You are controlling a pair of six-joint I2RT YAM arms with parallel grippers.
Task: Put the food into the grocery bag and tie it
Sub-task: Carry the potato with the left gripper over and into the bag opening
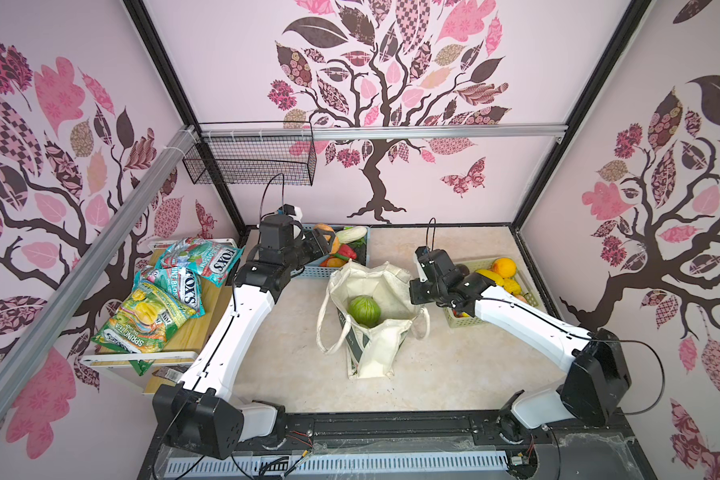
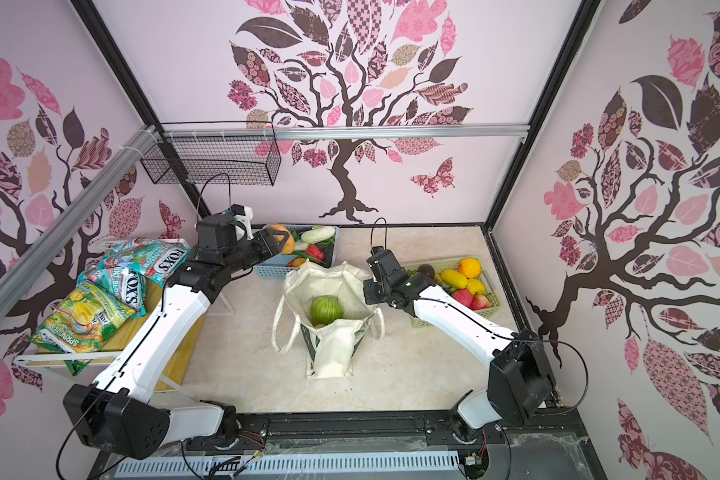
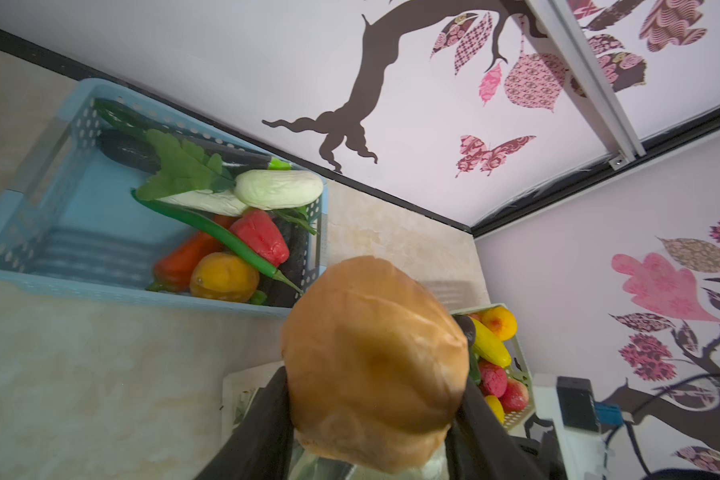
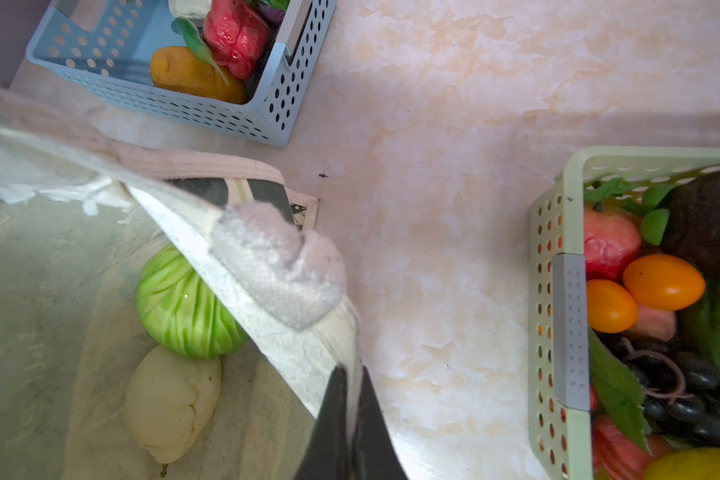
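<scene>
We're mid-loading here. Our left gripper (image 3: 375, 380) has its fingers half spread around a tan glossy pumpkin-shaped toy (image 3: 371, 332), above the pale blue plastic lattice basket (image 1: 312, 272). Our right gripper (image 4: 348, 415) pinches the rim of the cream canvas tote (image 1: 375, 357), mid-table, with a round green cabbage (image 1: 364, 309) inside. Next up, we reckon: swing over the mouth and let go.

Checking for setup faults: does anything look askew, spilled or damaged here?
Nothing spilled or damaged. The grocery bag is lopsided: its near side sags, folded outward, while the right end effector pinches its rim. A green snack packet overhangs the side shelf at its front edge.
</scene>
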